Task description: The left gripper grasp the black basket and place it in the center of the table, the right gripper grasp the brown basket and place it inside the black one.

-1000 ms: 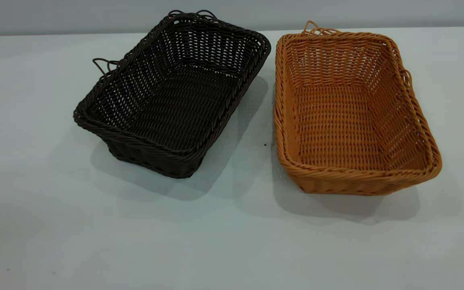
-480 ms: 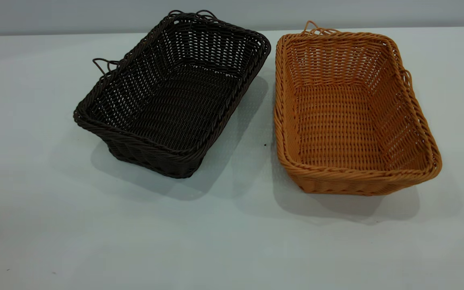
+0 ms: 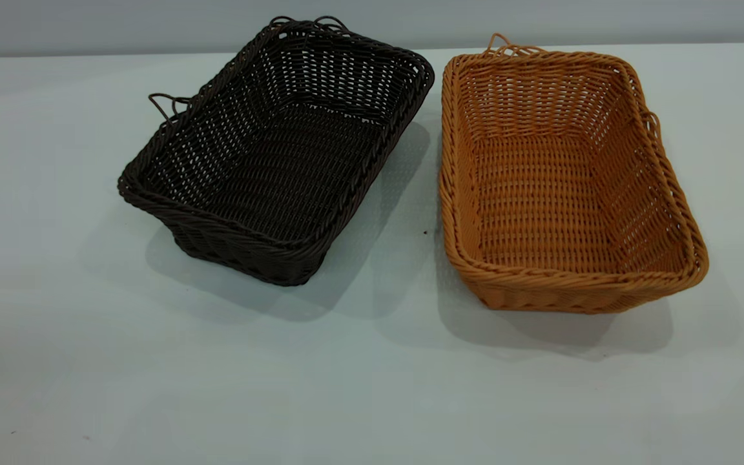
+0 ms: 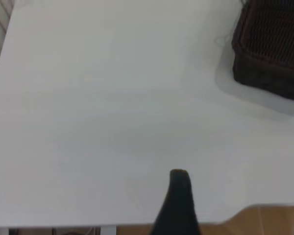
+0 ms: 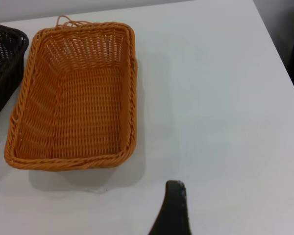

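Note:
The black basket stands empty on the white table, left of the middle and turned at an angle. Beside it on the right, a small gap apart, the brown basket stands upright and empty. Neither gripper shows in the exterior view. In the left wrist view a black part of my left gripper hangs over bare table near its edge, far from the black basket. My right gripper shows the same way, over bare table a short distance from the brown basket.
The table's edge and a wooden floor show in the left wrist view. A corner of the black basket sits next to the brown one in the right wrist view. A grey wall runs behind the table.

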